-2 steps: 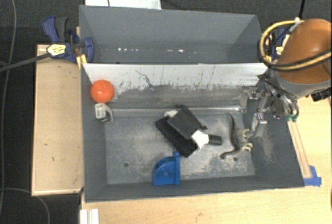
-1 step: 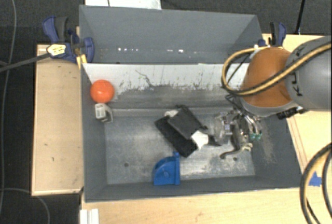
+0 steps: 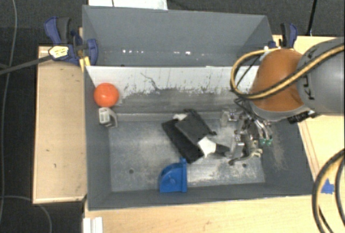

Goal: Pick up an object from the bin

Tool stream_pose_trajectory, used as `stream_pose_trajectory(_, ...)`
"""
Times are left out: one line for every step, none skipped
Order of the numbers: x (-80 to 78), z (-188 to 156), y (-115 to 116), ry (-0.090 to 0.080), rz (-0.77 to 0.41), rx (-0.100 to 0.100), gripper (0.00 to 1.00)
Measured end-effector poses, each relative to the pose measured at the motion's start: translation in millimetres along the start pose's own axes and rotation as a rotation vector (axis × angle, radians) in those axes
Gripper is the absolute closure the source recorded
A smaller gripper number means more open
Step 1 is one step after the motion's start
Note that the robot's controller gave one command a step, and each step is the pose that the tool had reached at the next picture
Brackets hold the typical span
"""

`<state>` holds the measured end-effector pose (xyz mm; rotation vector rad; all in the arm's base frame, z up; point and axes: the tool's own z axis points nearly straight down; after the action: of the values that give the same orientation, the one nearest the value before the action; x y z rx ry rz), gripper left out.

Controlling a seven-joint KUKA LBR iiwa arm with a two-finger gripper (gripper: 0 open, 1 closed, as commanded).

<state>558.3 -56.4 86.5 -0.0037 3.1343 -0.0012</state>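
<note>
My gripper point(image 3: 241, 157) hangs low over the right part of the bin floor, its metal fingers pointing down near the floor. Just left of it lies a black flat object point(image 3: 187, 132) with a white piece point(image 3: 207, 146) at its near end, almost touching the fingers. Nothing shows between the fingers. A blue plastic piece point(image 3: 173, 177) lies at the front of the bin, left of the gripper.
An orange ball point(image 3: 106, 94) rests in the far left corner, with a small grey and white item point(image 3: 106, 116) just in front of it. The arm with its orange cover and cables stands over the bin's right side.
</note>
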Motion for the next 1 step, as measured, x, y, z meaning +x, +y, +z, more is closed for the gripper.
stream_pose_trajectory(0.1,0.1,0.0,0.000,-0.001,0.000,0.00)
